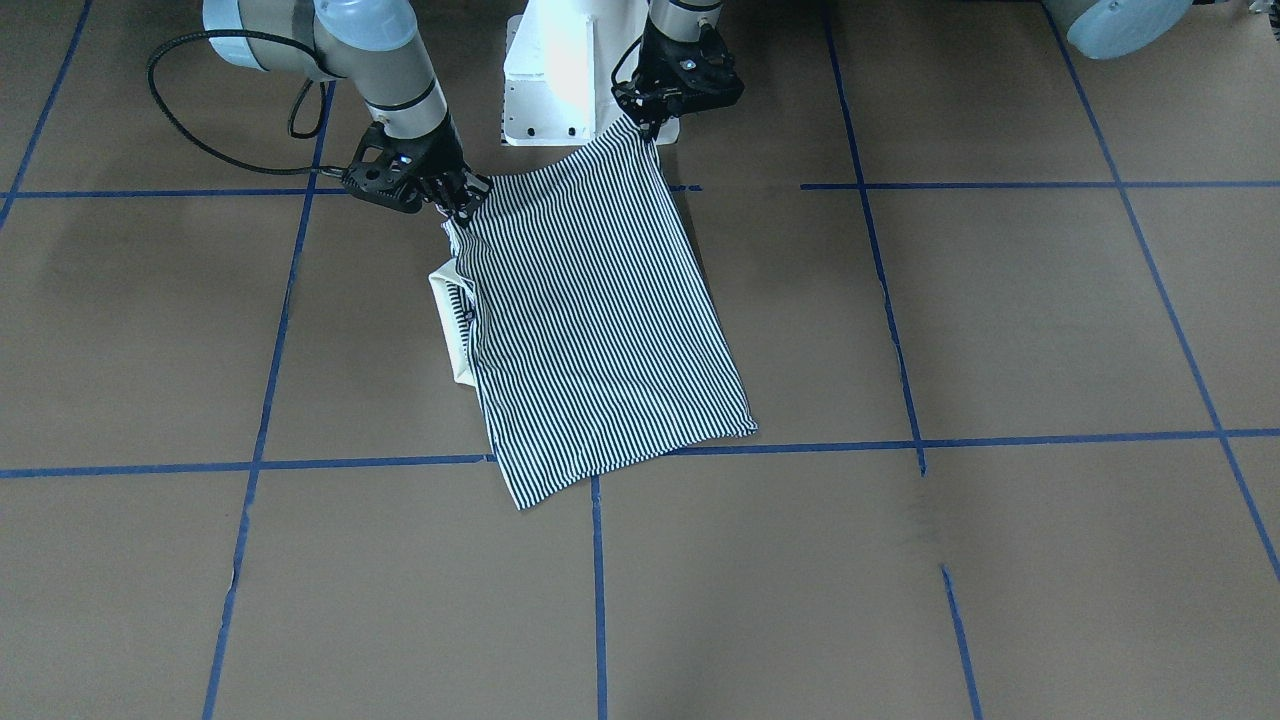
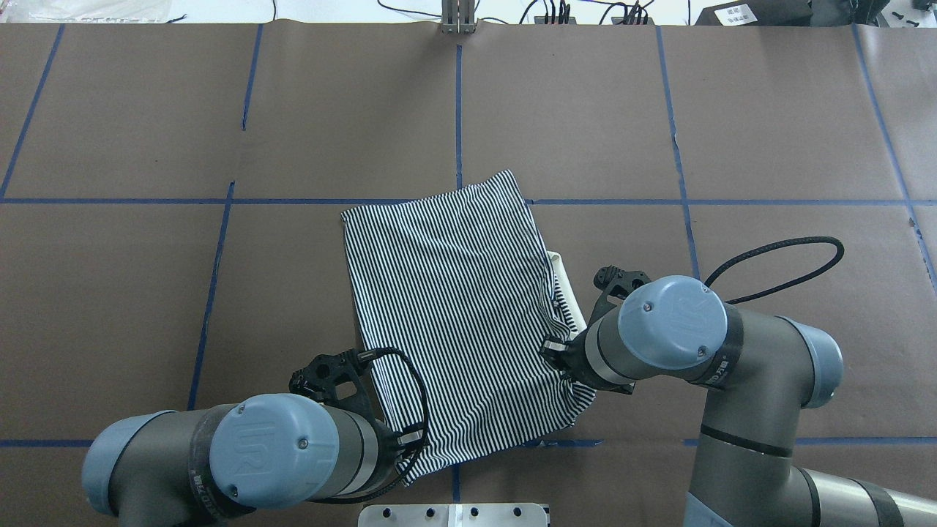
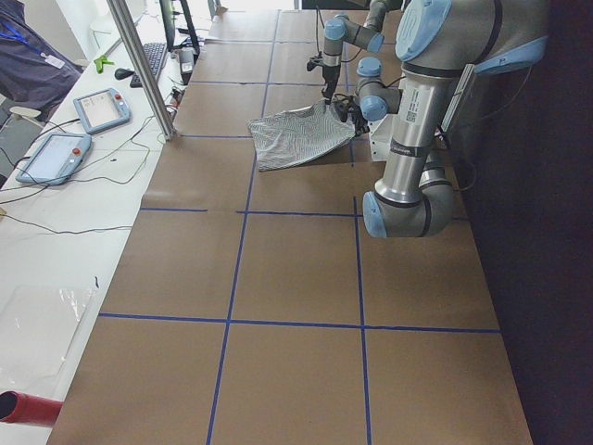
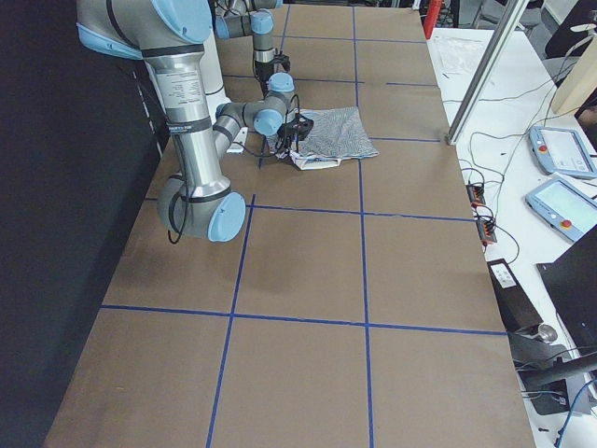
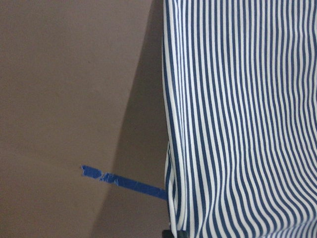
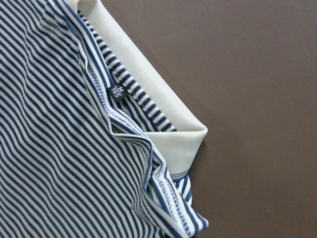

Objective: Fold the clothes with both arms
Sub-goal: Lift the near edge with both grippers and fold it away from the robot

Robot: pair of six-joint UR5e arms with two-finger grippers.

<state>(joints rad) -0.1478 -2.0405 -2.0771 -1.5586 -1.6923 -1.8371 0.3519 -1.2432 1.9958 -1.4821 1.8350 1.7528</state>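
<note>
Striped navy-and-white cotton, the polo shirt [image 1: 600, 320] lies near the middle of the brown paper-covered counter [image 1: 1000, 320], on the robot's side. It is doubled into a rough rectangle, and its far edge rests flat across a blue tape line [image 1: 350, 463]. The cream collar [image 1: 450, 335] pokes out from under the top layer on the right arm's side. The right wrist view shows it lying open, with the size label [image 6: 116, 91] inside the neck.

Both near corners are lifted off the counter. The left hand [image 1: 645, 120] is clamped on one corner and the right hand [image 1: 462, 200] on the other, just beside the collar, and the cloth rises taut to each. Holding two corners at once keeps the edge stretched between them, so the layer can travel as a flat sheet rather than bunching.

My reading is that a fold is under way, with the held edge meant to be carried away from the robot toward the far hem. The hands would need to move together at matched height. If one lags, the stripes will skew and the collar may drag out further.
</note>
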